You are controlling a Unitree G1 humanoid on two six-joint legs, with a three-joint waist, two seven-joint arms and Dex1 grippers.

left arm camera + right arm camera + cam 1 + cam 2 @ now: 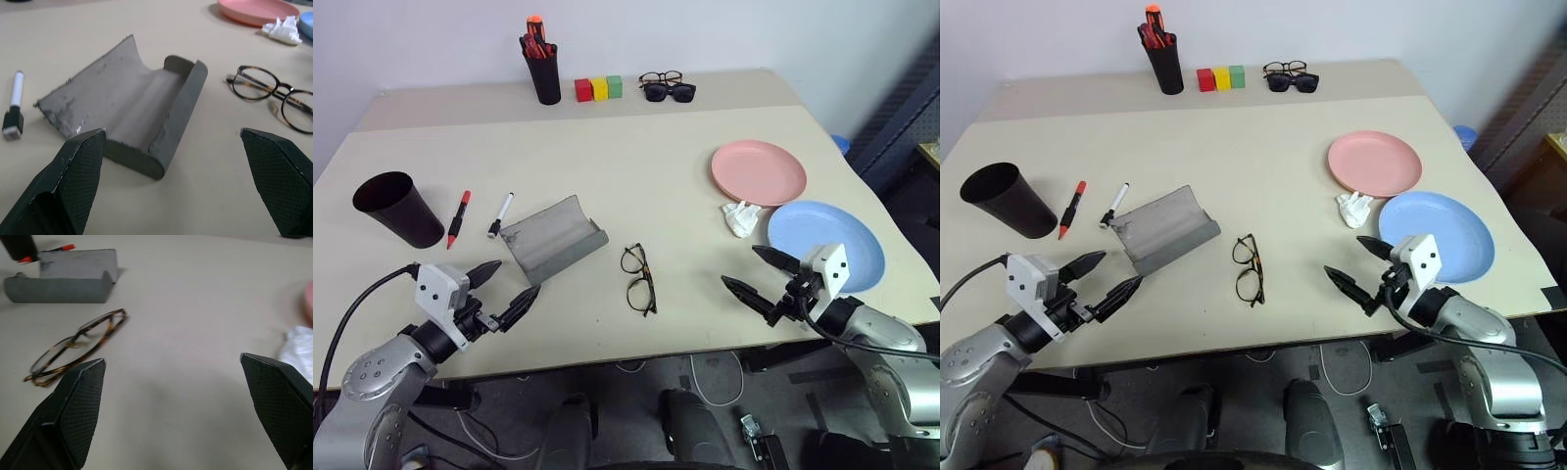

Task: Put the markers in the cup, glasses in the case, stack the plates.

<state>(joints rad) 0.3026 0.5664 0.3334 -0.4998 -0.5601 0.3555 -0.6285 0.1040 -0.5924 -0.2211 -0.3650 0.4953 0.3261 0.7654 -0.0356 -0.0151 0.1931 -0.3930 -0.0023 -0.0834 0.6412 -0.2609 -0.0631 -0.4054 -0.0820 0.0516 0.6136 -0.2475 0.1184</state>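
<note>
Two grippers hover over your near table edge, left gripper (508, 289) and right gripper (760, 276), fingers spread wide, nothing held. Glasses (638, 279) lie folded between them, just beside the open grey case (553, 238). Both markers (459, 217) lie between case and black cup (399, 209). Pink plate (758, 172) and blue plate (837, 235) sit apart, crumpled tissue (739, 217) between them.

Far edge — black pen holder (546, 76), three coloured blocks (598, 88), black sunglasses (669, 92) — plus crumpled white tissue (740, 217) mid-table.
</note>
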